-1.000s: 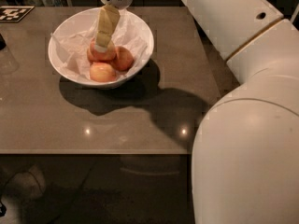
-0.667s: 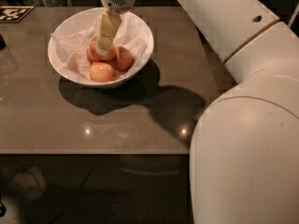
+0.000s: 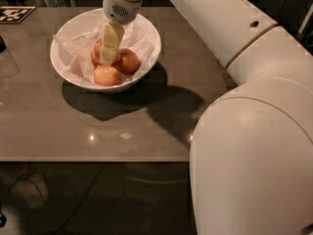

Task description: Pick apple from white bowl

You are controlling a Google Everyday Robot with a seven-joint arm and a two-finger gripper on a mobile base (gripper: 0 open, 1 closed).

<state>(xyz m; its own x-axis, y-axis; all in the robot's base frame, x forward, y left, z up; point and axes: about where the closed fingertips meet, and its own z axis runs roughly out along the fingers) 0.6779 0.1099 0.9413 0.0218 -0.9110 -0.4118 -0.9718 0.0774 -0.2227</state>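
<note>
The white bowl (image 3: 146, 28), lined with crumpled white paper, stands on the brown table at the upper left. It holds three apples. The reddest apple (image 3: 95, 54) lies at the back left, partly hidden. Two paler orange-pink apples lie at the right (image 3: 129, 61) and the front (image 3: 107, 76). My gripper (image 3: 107, 58) reaches down into the bowl from above, its tip still above the apples. The white arm runs from the upper middle down to the right.
A black-and-white marker tag (image 3: 11, 13) lies on the table (image 3: 58, 131) at the far left corner. A dark object (image 3: 2, 45) sits at the left edge. The table's front edge runs across at mid height, with dark floor below. The robot's big white arm body (image 3: 254, 165) fills the right side.
The gripper has come down a little deeper into the bowl, toward the apples. The bowl and the apples have not moved.
</note>
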